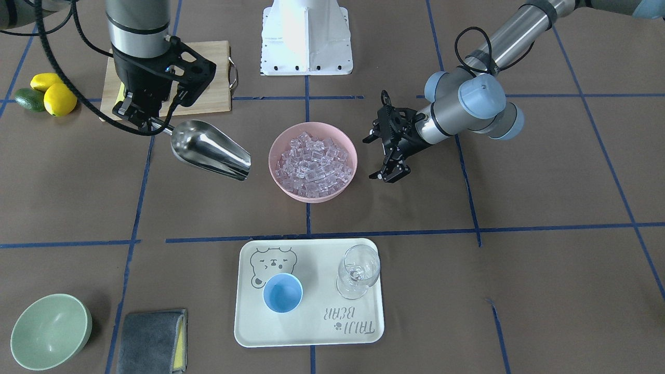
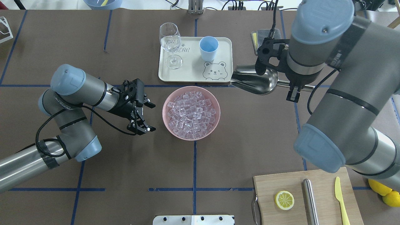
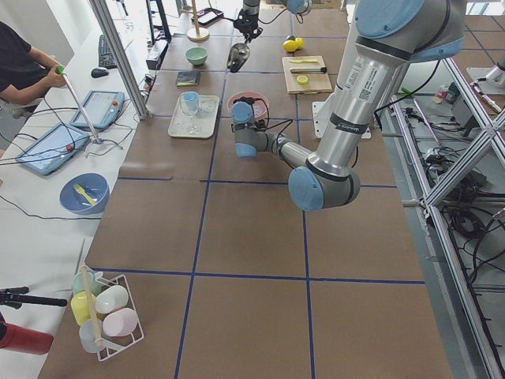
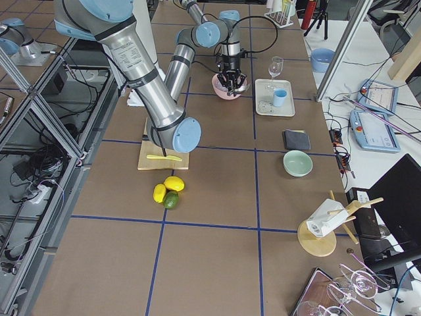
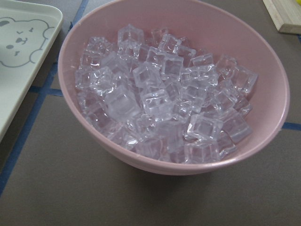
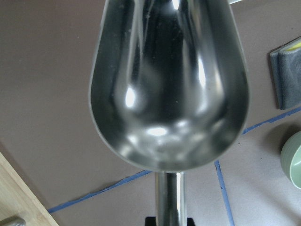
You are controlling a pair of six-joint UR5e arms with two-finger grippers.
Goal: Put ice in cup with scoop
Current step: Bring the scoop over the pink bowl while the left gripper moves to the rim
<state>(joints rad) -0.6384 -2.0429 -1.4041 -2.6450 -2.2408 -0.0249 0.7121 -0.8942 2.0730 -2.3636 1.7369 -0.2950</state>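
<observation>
Approach step: your right claw [image 1: 145, 120] grips the empty scoop [image 1: 210, 150] beside the ice [image 1: 313, 165]; left claw [image 2: 151, 117] wide; dip next.

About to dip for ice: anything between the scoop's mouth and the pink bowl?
Nothing visible: only bare table lies between the scoop and the pink bowl of ice. The left gripper is on the bowl's opposite side.

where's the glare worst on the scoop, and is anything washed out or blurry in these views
Right wrist view: the scoop fills the frame, with bright hot spots and streaky reflections across its trough. Front-facing view: the white robot base is washed out, and the scoop shows milder highlights. Left wrist view: the ice is sharp under even light, with only small glints.
</observation>
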